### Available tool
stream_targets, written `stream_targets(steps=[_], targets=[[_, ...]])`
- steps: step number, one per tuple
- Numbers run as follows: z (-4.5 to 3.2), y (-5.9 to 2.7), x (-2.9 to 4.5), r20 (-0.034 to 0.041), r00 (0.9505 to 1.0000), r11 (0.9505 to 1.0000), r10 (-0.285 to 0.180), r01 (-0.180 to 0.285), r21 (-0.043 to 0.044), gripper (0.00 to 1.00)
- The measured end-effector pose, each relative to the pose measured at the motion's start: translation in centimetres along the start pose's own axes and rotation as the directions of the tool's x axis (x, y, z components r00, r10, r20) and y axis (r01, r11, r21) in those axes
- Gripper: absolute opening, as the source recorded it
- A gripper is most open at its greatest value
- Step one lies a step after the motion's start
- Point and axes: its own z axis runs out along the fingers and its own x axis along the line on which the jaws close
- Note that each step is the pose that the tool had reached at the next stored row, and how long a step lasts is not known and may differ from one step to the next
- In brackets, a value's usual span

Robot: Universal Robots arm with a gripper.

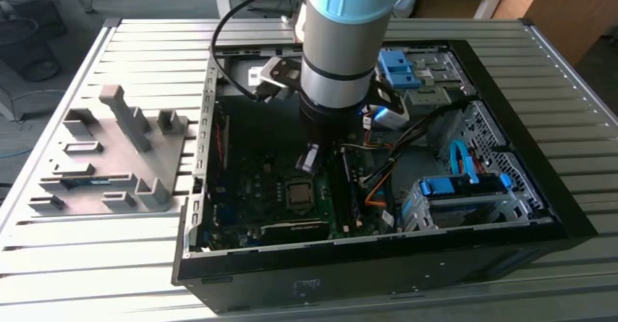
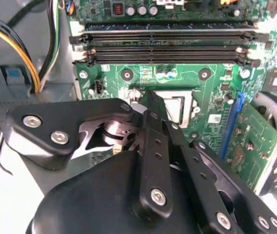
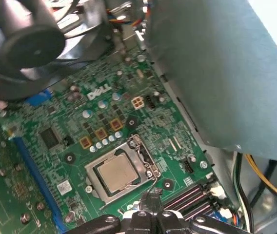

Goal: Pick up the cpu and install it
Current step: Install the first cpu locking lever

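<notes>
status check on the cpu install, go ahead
Hand shut, empty, low over motherboard. Cpu sits in its socket, untouched. Nothing between them.

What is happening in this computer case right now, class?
A robot arm reaches down into an open PC case lying on a slatted table. Its gripper hovers low over the green motherboard, beside the socket. The cpu already sits in that socket, silver top up, next to the empty memory slots.
</notes>
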Motion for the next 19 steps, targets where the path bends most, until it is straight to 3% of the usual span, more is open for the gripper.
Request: stream_targets(steps=[6,12,19], targets=[[0.25,-0.01,0.00,-0.0090,0.9961,0.9961,-0.088,0.088,-0.0012,0.10],[1.13,-0.19,0.24,-0.0172,0.9921,0.9921,-0.124,0.124,-0.0164,0.10],[1.92,-0.35,0.47,-0.0235,0.9866,0.9866,-0.161,0.161,-0.0277,0.10]])
